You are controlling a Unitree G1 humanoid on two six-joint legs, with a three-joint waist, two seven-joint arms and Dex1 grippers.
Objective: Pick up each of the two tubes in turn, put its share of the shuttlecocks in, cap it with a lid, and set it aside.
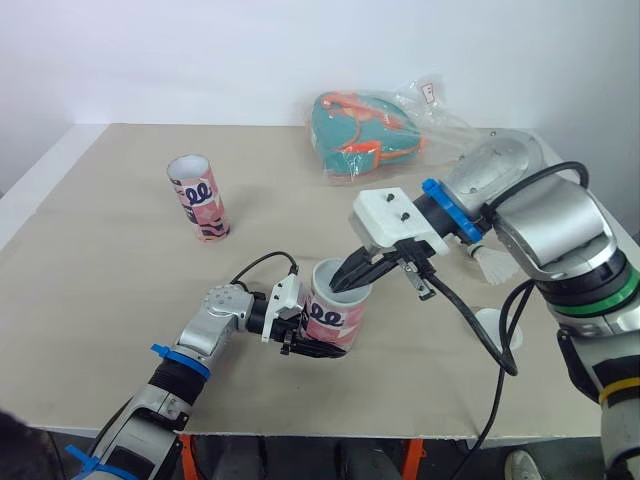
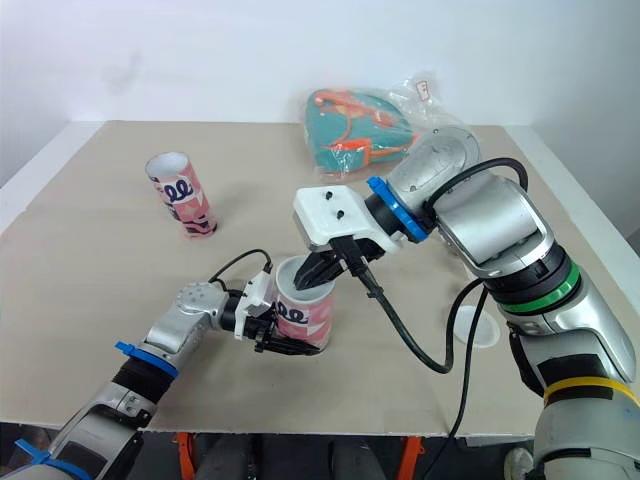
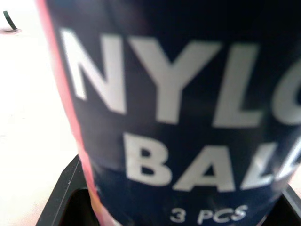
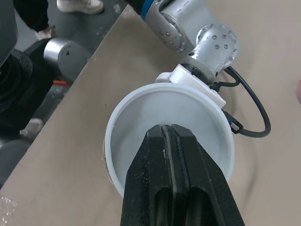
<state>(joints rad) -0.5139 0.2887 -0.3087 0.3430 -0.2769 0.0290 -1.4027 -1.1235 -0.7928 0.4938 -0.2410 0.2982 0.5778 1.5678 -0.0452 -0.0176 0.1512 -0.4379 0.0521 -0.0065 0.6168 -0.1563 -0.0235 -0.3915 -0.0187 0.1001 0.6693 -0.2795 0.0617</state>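
1. Tube (image 1: 338, 312) sits low in the centre of the head views, clasped by the left gripper (image 1: 305, 345), whose fingers hide its base.
2. Right gripper (image 1: 352, 276) has its fingers pressed together, tips dipped into the tube's mouth; what lies below them cannot be made out.
3. Second tube (image 1: 198, 197) stands at upper left, open-topped.
4. Shuttlecock (image 1: 491, 264) and lid (image 1: 488, 326) lie at the right, partly hidden by the right arm and its cable.

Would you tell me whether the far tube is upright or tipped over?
Upright: the far tube stands on its base on the table, rim uppermost, touching nothing else.
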